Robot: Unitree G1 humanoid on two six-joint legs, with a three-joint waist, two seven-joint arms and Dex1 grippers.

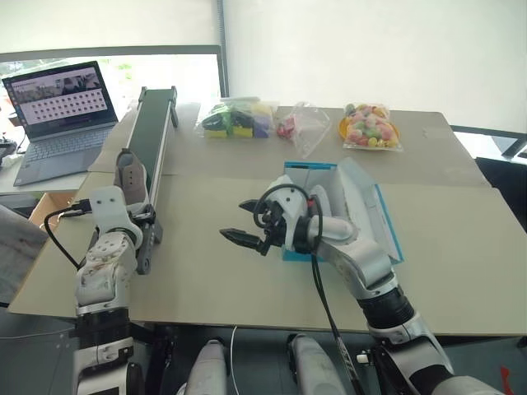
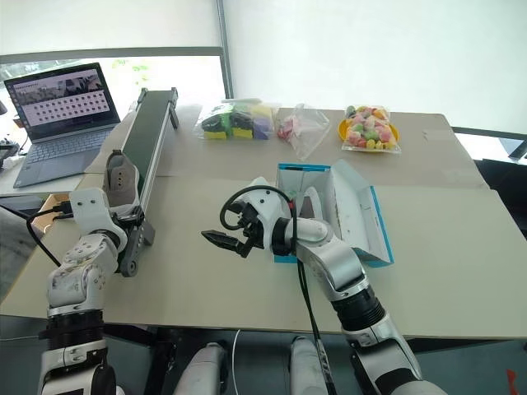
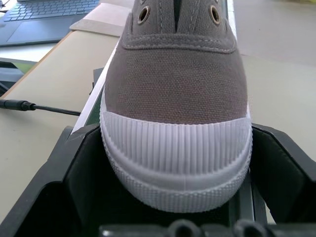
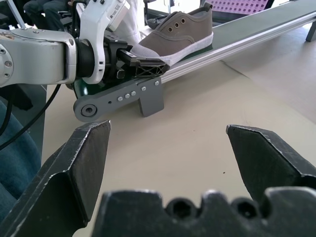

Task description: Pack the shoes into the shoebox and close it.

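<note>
My left claw (image 4: 148, 63) sits at the near end of the conveyor belt (image 1: 152, 136), in the left of the head view, its fingers either side of the toe of a grey sneaker (image 3: 177, 98) that lies on the belt with its toe toward me. The fingers flank the ribbed white toe cap closely, but I cannot tell whether they press it yet, so I would not call it gripped. My right claw (image 1: 244, 222) hangs at mid-frame above the table (image 1: 461, 271), released, its black fingers spread wide on nothing, pointing toward the left of the frame. The blue shoebox (image 1: 383, 222) lies just behind my right forearm, lid swung open toward the right of the frame and white inside showing; something pale lies in it, and I cannot say whether it is the other sneaker. I judge this sneaker light, with soft canvas that would crumple under a pinch and a rubber toe cap that is firm and ridged, so not slippery. The toe cap or the sole edge looks like the place to clamp, squarely across the width, because a hold on the tip alone could let the heel sag and swing.
</note>
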